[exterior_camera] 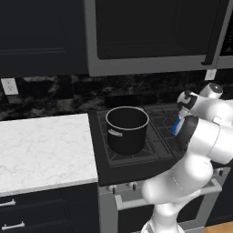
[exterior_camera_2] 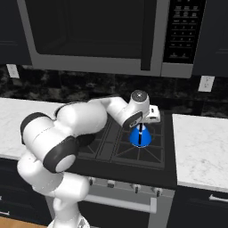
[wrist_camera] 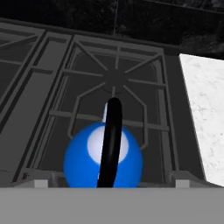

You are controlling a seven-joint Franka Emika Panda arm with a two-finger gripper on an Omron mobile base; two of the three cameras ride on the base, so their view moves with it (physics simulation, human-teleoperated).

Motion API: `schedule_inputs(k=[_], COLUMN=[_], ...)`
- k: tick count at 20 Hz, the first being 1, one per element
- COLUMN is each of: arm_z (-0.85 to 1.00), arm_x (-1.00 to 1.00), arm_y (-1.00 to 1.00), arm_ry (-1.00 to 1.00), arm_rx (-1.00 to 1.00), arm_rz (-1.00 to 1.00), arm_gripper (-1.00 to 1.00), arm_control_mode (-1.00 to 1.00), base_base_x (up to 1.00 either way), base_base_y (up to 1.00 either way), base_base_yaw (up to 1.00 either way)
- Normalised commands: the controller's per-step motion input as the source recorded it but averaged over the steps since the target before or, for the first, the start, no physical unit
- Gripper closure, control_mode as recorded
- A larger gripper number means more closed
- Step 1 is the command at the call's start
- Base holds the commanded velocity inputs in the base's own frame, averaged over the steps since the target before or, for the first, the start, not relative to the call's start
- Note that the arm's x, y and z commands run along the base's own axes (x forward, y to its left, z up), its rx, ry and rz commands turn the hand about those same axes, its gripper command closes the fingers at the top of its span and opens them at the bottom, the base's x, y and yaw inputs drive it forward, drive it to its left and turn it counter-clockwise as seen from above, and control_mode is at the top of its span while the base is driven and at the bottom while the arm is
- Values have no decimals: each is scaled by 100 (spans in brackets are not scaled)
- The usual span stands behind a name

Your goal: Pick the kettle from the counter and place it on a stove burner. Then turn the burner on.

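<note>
Kitchen: stove (exterior_camera_2: 133, 151), microwave (exterior_camera_2: 111, 35), counter (exterior_camera: 45, 145)

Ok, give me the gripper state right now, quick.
Gripper: directly above the kettle, which is over the stove burner; open.

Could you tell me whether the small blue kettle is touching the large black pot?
Apart: the left base view shows the small blue kettle on the right-hand grate, well away from the large black pot.

Both base views overlook the stove (exterior_camera: 136, 157) from the front; hand view looks down close.
</note>
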Motion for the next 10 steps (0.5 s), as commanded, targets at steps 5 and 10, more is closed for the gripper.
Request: schedule_inputs(k=[5, 10], arm_z=[13, 0], arm_x=[-99, -100], arm_y=[21, 14], arm_ry=[-9, -7], arm_rx=[-1, 0], arm_rz=[0, 0], arm_gripper=[-100, -100], arm_control_mode=[-100, -100], base_base_x=[0, 0], base_base_y=[0, 0], base_base_yaw=[0, 0])
